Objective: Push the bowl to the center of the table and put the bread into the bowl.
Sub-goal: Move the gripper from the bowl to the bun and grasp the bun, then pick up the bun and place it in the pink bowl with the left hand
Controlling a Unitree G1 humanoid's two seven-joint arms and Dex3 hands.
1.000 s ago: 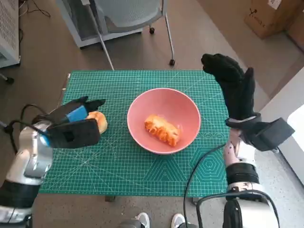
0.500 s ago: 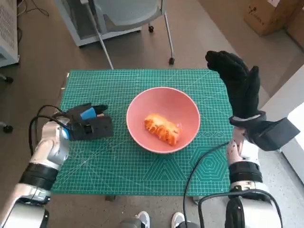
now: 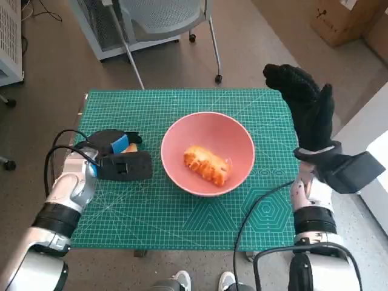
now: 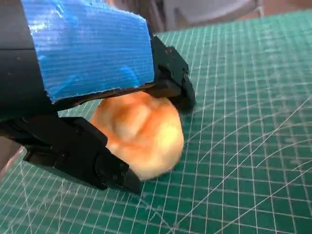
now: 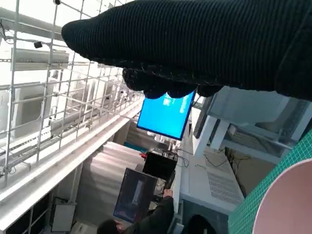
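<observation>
Though nearly hidden from above, bread roll (image 4: 139, 134) sits clasped by left hand (image 4: 92, 92) – right hand (image 3: 303, 106) spread.

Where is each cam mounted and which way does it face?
Head: on the robot's head, steeply down at the green mat and pink bowl; both forearms show.
Left wrist: behind the left hand, at the bread roll between its fingers.
Right wrist: behind the right hand, tilted toward the room.
Shared: bowl rim.

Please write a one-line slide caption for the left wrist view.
Left hand closes around a round bread roll on the green cutting mat.
</observation>
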